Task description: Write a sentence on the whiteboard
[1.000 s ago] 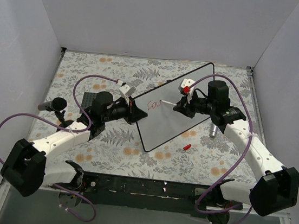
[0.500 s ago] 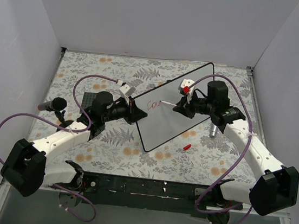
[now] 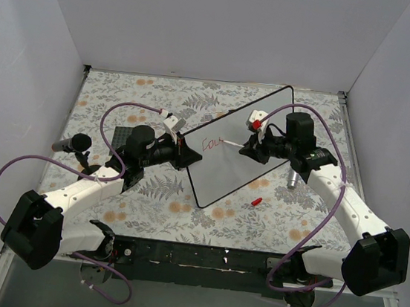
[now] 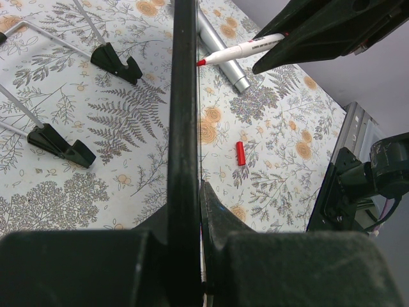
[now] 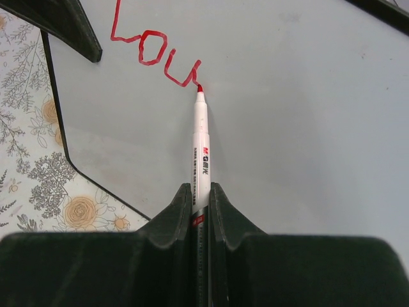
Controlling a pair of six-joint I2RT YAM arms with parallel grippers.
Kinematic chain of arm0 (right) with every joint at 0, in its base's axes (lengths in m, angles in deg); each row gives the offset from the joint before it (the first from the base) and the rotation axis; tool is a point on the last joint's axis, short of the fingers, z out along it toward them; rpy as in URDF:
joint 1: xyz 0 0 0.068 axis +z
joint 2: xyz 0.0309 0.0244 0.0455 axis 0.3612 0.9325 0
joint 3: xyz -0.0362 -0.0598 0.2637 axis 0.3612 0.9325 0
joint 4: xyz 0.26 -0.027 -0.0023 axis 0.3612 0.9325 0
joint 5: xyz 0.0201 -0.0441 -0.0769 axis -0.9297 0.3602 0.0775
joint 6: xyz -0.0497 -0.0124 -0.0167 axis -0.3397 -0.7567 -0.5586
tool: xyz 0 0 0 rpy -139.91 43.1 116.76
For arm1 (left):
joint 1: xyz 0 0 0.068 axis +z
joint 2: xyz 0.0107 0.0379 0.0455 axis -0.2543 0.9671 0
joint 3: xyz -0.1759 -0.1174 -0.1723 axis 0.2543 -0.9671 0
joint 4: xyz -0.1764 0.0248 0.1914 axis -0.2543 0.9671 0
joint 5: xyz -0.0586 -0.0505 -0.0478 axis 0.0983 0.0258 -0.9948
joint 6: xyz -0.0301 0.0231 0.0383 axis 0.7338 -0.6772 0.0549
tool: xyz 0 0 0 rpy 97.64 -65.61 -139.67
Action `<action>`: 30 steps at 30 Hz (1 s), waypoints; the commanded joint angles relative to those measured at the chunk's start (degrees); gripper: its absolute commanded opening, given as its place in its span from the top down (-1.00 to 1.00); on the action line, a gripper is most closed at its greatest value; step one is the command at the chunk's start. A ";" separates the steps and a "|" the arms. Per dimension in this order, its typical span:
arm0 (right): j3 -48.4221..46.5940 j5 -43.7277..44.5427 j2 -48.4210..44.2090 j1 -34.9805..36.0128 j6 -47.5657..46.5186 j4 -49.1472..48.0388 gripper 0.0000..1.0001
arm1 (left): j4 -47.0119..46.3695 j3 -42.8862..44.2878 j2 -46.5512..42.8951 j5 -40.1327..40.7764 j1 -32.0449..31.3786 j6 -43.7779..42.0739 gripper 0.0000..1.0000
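The whiteboard [image 3: 243,147] lies tilted mid-table, white with a thin black rim. My left gripper [image 3: 185,153] is shut on its left edge; in the left wrist view the board's rim [image 4: 184,96] runs edge-on between the jaws. My right gripper [image 3: 248,146] is shut on a white marker [image 5: 201,147] with a red tip touching the board [image 5: 287,115]. The sentence [image 5: 153,48] is red letters reading roughly "cou", also seen in the top view [image 3: 210,144]. The marker shows in the left wrist view [image 4: 239,50].
A red marker cap [image 3: 257,201] lies on the floral cloth right of the board, also in the left wrist view [image 4: 240,153]. A silver cylinder [image 3: 291,180] lies by the right arm. A black microphone-like object [image 3: 71,143] sits at the left. Black board feet [image 4: 115,61] rest behind the board.
The marker tip has moved rightward along the board, adding to the red letters. The left gripper and the board have stayed still.
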 commanded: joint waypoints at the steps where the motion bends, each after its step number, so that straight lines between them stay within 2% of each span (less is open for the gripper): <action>1: 0.30 1.18 -0.75 -0.94 -0.32 -0.85 0.97 | 0.96 1.85 -0.82 -2.01 -0.15 -4.11 1.00; 13: -1.55 -5.85 -3.64 -2.79 -0.05 -1.20 0.97 | 1.13 2.03 -0.82 -2.19 -0.15 -4.20 1.00; 30: -1.64 -4.01 -3.21 -2.87 -0.23 -2.61 0.97 | 1.48 1.94 -1.00 -2.72 -0.15 -4.46 1.00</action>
